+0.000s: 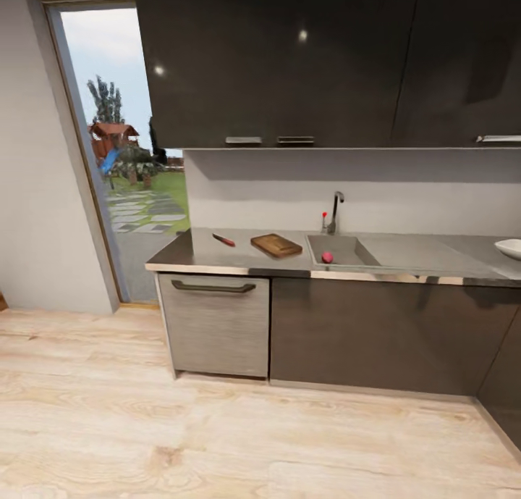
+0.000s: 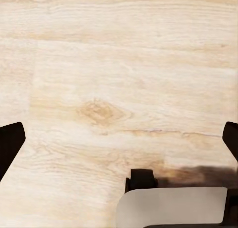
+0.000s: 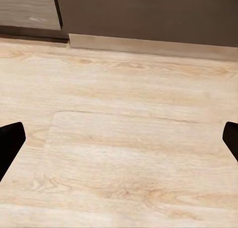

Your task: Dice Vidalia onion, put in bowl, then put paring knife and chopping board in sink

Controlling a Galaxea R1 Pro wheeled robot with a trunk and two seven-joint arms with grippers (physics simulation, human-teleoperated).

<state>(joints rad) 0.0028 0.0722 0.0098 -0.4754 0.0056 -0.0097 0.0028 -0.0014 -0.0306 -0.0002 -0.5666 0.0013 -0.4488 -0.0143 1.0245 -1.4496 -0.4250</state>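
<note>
Across the kitchen floor stands the dark grey countertop (image 1: 217,256). The steel sink (image 1: 347,247) is set into it, with the pinkish-red Vidalia onion (image 1: 327,257) lying in the basin near its front wall. Left of the sink rests the brown chopping board (image 1: 276,245), and further left the paring knife (image 1: 223,240) with its red handle. The white bowl (image 1: 510,248) sits at the counter's far right, cut by the frame edge. My left gripper (image 2: 119,138) is open, hanging over bare wooden floor. My right gripper (image 3: 119,138) is open too, above floor close to the cabinet base.
A chrome tap (image 1: 335,211) and red knob (image 1: 324,215) stand behind the sink. Dark wall cabinets (image 1: 289,57) hang above the counter. A grey drawer front (image 1: 213,325) sits below the knife. A tall glass door (image 1: 123,158) opens onto a garden at left. Wooden floor (image 1: 217,426) lies before the counter.
</note>
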